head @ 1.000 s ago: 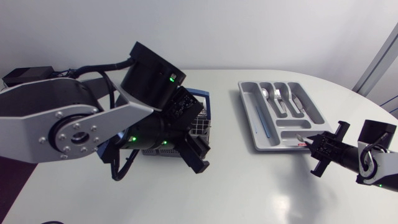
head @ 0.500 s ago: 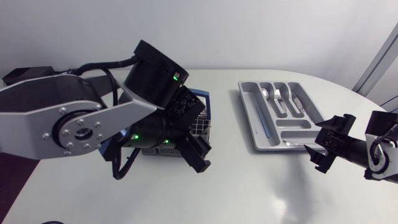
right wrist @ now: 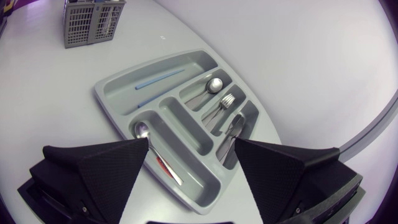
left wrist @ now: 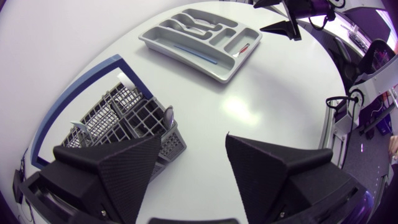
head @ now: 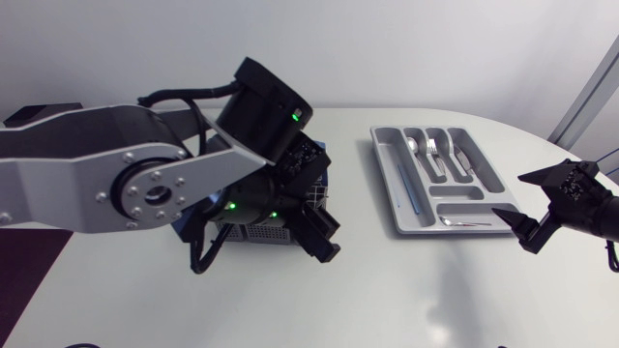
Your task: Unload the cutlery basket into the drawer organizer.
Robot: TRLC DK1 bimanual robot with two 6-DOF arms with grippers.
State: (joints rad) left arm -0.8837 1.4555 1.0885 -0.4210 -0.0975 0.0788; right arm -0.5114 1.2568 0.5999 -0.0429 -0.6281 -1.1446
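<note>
Presently: basket at nine o'clock from the tray, holding at least one spoon in a corner cell. Just over that corner, left gripper, spread wide, empty. At four o'clock of the tray, right gripper, likewise agape, empty. Risks clipping the basket wall on the way down and shoving or tipping it; risks pinching mesh instead of the handle.

- A smooth, faintly glossy finish is shown by the white table top.
- Matt grey moulded plastic is seen in the compartmented drawer organizer.
- Polished metal is seen in the silver spoon and fork.
- The grey lattice-walled cutlery basket appears to be matt plastic.
- A matt black, finely grained surface is borne by the right gripper.
</note>
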